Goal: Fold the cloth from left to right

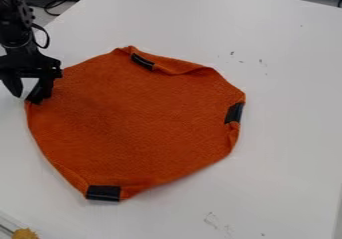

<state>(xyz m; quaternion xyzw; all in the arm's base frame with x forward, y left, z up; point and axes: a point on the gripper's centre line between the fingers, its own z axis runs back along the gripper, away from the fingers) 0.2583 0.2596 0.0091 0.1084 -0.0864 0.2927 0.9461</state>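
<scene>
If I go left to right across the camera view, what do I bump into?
Gripper → bottom black patch → top black patch → right-hand black patch, these patches being on the orange cloth.

White tbl [287, 133] w/ dk marks [261, 61], blk cables [52, 3] & grey flr [43, 18] past upper-L edge

Orange rounded fabric cloth [140, 123] laid on white flat table [287, 83]; black rectangular strips [103, 193] placed along its far, right and near edges; black two-finger gripper [28, 96] positioned at its left edge.
</scene>
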